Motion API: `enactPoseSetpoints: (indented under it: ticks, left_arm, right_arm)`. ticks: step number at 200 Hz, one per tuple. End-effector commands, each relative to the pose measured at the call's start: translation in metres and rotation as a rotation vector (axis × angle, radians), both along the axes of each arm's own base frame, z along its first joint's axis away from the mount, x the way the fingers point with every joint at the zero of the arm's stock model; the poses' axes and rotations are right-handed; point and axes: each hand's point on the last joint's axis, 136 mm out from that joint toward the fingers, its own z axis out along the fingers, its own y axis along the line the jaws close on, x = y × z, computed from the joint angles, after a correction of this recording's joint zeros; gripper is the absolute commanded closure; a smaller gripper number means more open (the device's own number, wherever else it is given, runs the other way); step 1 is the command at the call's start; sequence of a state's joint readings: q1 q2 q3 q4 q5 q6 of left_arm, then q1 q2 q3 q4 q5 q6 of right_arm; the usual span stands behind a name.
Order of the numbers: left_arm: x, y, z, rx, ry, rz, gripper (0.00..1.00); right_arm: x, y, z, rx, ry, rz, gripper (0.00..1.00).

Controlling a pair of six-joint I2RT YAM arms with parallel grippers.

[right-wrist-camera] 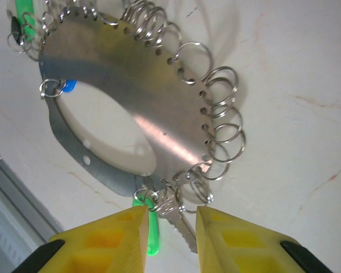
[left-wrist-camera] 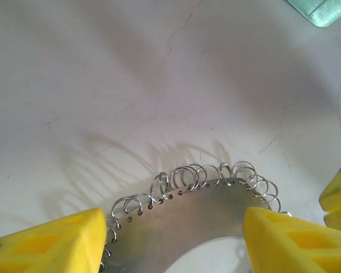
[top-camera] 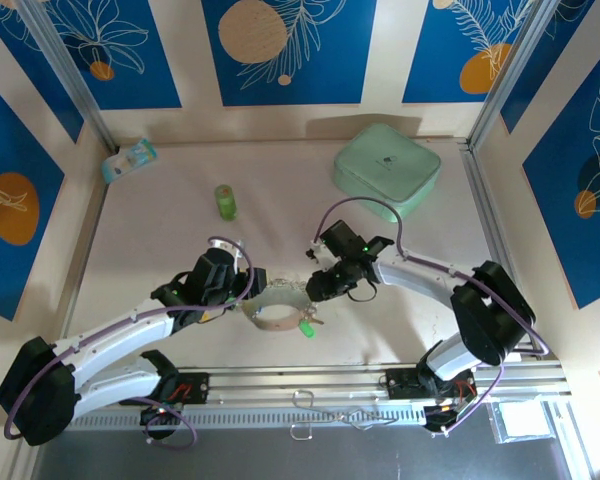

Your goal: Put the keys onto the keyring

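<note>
Keyring (top-camera: pixel 270 322), a flat ring-shaped silver plate edged with many small wire loops, sits toward 6 o'clock on the pale table (top-camera: pixel 160 230), between the two arms.

The left gripper (top-camera: pixel 248 298) hovers above it at its 9 o'clock side. In the left wrist view the yellow jaws stand wide, and the plate lies below them, touching neither. This looks like an open hover above the plate.

The right gripper (top-camera: pixel 318 288) comes in from about 2 o'clock. In the right wrist view its jaws stand narrowly parted around a small silver key (right-wrist-camera: pixel 179 227), with a gap on each side, so nothing is pinched. That key hangs from a loop at the plate's 4 o'clock edge, beside a green key (right-wrist-camera: pixel 150 227). A blue key (right-wrist-camera: pixel 69 86) hangs at 9 o'clock.

The plate looks stiff, thin and light, so it is likely to slide or swing unless braced. Its bare flat edge seems the safest place to hold. The loops look springy and slippery, and the keys are tiny and smooth. Each key is probably best pinched flat across its plastic head, leaving the hole free.
</note>
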State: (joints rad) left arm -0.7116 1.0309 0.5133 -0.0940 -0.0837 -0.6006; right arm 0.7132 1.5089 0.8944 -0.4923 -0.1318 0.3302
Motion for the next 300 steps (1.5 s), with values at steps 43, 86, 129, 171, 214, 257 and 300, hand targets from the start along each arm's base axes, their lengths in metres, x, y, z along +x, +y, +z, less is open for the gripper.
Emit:
enactPoseSetpoints:
  ticks: [43,86,129,171,214,257,300]
  left_arm:
    - [0.005,-0.002,0.009,0.009,-0.020,0.000,0.36]
    - [0.004,-0.001,0.008,0.015,-0.018,0.000,0.36]
    - [0.005,-0.001,0.008,0.015,-0.017,0.000,0.36]
    - [0.005,-0.001,0.008,0.016,-0.018,0.000,0.36]
    - [0.005,-0.001,0.008,0.015,-0.018,0.000,0.36]
    - [0.005,-0.001,0.009,0.014,-0.021,0.002,0.35]
    - [0.005,-0.001,0.008,0.015,-0.020,0.001,0.35]
  right_arm:
    - [-0.003,-0.004,-0.030,-0.076,0.054,0.028,0.71]
    - [-0.004,0.003,-0.034,-0.065,0.070,0.046,0.71]
    - [-0.007,0.008,-0.040,-0.065,0.091,0.066,0.71]
    - [-0.007,0.014,-0.036,-0.047,0.088,0.081,0.76]
    - [-0.007,0.018,-0.032,-0.051,0.072,0.098,0.86]
    - [-0.009,0.017,-0.032,-0.100,0.046,0.125,0.89]
    - [-0.008,0.015,-0.039,-0.142,0.043,0.129,0.88]
